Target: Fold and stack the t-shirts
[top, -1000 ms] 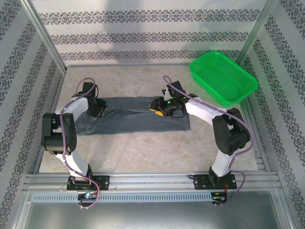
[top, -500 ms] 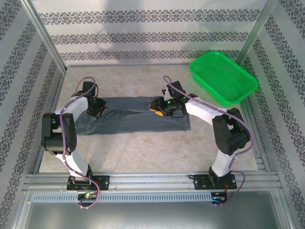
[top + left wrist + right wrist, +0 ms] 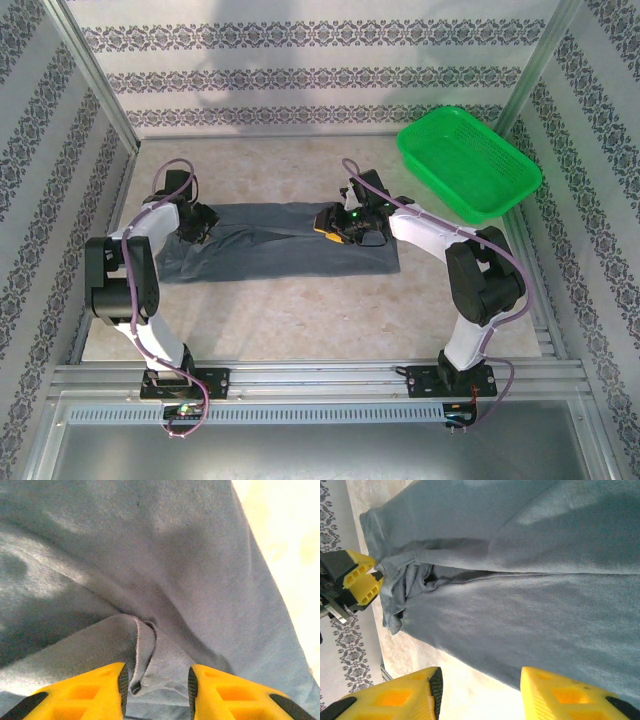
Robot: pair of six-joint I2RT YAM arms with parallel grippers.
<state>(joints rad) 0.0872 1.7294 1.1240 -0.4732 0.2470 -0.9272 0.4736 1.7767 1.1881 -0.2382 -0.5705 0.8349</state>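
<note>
Left gripper (image 3: 156,685) at 9 o'clock end of t-shirt (image 3: 290,245): jaws apart around bunched cloth. Right gripper (image 3: 479,690) (toward 3 o'clock): jaws apart.

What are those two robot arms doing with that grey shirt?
They are working on folding a grey t-shirt, which lies in a long strip on the table. The left end effector is at the shirt's left end, with its jaws apart on either side of a bunched fold of cloth. The right end effector is open over the shirt's edge. A green basket sits in the far right corner.
</note>
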